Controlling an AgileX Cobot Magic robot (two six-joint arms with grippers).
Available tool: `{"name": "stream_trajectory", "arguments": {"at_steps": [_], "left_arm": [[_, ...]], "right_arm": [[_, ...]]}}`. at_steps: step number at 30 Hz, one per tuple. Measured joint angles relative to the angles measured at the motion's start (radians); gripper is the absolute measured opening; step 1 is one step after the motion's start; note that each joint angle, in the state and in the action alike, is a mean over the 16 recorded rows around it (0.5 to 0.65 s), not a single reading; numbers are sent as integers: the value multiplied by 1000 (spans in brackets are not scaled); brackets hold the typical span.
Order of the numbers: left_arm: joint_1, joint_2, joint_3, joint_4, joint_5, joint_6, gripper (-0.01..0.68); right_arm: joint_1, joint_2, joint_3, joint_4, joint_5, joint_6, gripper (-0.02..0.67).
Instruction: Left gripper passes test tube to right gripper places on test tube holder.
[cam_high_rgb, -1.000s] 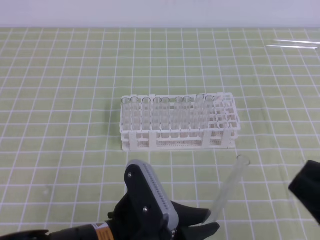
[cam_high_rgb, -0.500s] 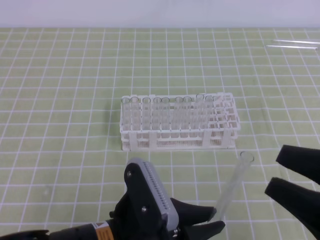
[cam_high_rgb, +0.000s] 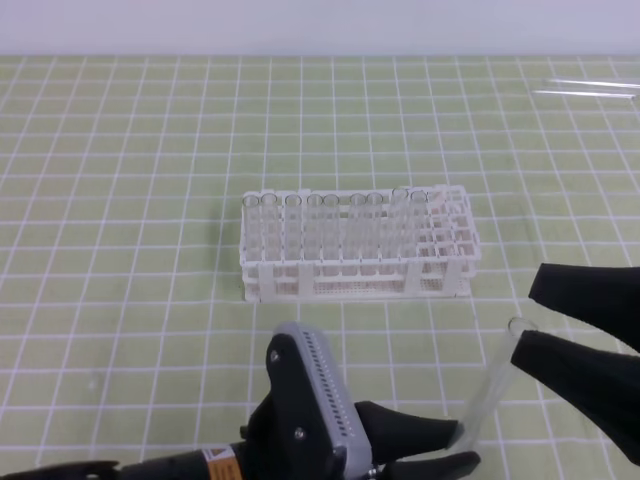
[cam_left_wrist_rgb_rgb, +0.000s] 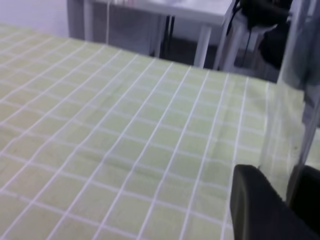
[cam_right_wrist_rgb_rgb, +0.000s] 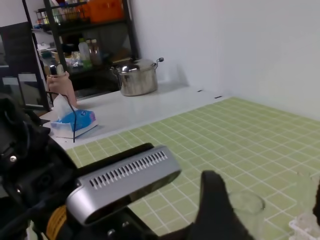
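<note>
One test tube (cam_high_rgb: 493, 385) stands tilted, clamped low in the left gripper (cam_high_rgb: 455, 447) at five o'clock from the test tube holder (cam_high_rgb: 355, 245). The right gripper (cam_high_rgb: 530, 320) gapes around its rim — closing off-centre risks levering it loose.

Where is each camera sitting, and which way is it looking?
Exterior high: up front, looking down at the checked table and white test tube holder; left hand and right hand both show.
Left wrist: on the left arm, looking along its black fingers past the test tube, across the table to furniture beyond.
Right wrist: on the right arm, facing the left hand's ribbed plate, shelves and a metal pot.
Shared: all see the test tube and green table.
</note>
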Motion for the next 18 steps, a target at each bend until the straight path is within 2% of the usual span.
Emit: {"name": "stream_trajectory", "arguments": {"at_steps": [18], "left_arm": [[0, 81, -28, -1, -118, 9, 105]], "right_arm": [[3, 6, -7, -2, 16, -8, 384]]}}
